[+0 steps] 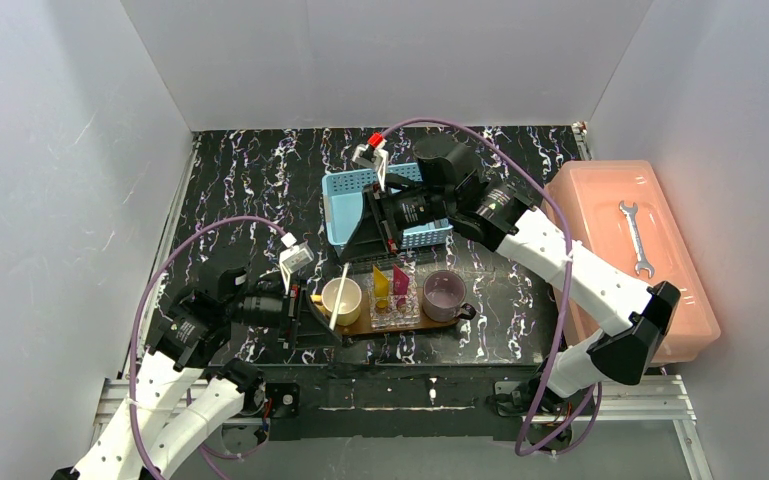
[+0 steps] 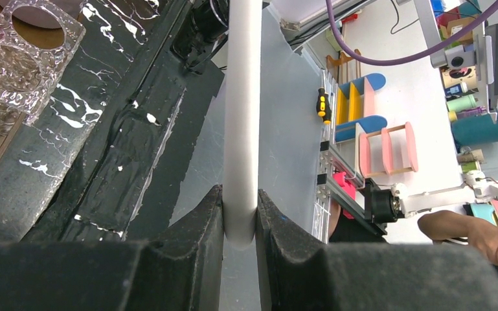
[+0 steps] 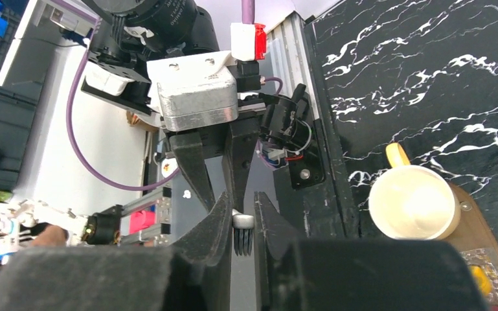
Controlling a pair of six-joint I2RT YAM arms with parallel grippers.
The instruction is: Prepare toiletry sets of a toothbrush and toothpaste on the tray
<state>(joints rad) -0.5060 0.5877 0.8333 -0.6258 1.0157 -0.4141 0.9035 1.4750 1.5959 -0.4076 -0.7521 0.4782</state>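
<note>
The toothbrush (image 2: 241,97) hangs in the air at a tilt, over the yellow cup (image 1: 351,301) at the left end of the tray (image 3: 471,227), with a gripper on each end. The left gripper (image 2: 240,201) is clamped tight on the butt of the handle, pads pressed flat on both sides of the white shaft. The right gripper (image 3: 241,197) has its jaws drawn in on the bristle head, seemingly touching it on both sides (how firm that hold is I cannot tell). It looks a very light thing, a stiff, slim plastic stick that should not bend under a pinch. The smooth round shaft would likely swivel or slide if gripped loosely or far from its middle. The head seems the poorer place to hold: bristles give way and the neck is thin, so a hold there may let the long handle swing. The bare handle offers the surest grip, squeezed gently across its width. The cup's rim is too far below to catch the low end.
</note>
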